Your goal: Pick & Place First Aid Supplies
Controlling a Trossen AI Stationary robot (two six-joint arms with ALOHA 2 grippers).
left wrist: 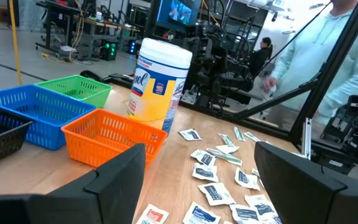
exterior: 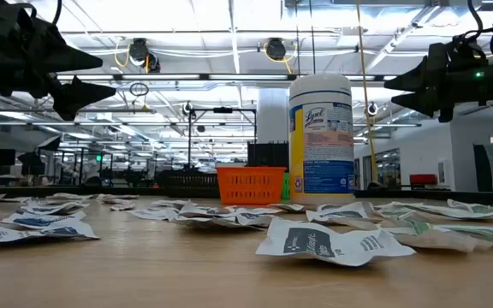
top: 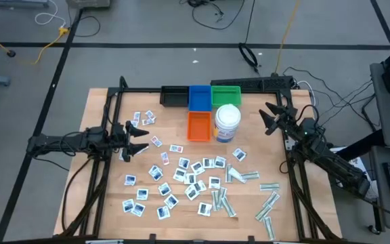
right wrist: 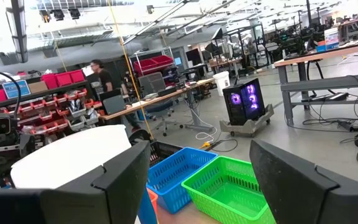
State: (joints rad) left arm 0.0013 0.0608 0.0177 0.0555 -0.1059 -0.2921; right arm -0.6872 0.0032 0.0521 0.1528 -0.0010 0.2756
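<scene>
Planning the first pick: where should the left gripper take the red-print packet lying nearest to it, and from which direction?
The red-print packet lies flat on the table, a little apart from its neighbours. Probably best to come straight down from above with the left gripper, whose fingers are open, and pinch across two opposite edges; a side approach has no height to catch.

place: robotics lab/workshop | evidence: workbenches [right wrist: 328,59], red parts bins [right wrist: 61,79], lit computer tower [right wrist: 247,102]

Left gripper [top: 141,139] hovers over table's left side, jaws apart, empty; right gripper [top: 269,116] likewise at right.
</scene>
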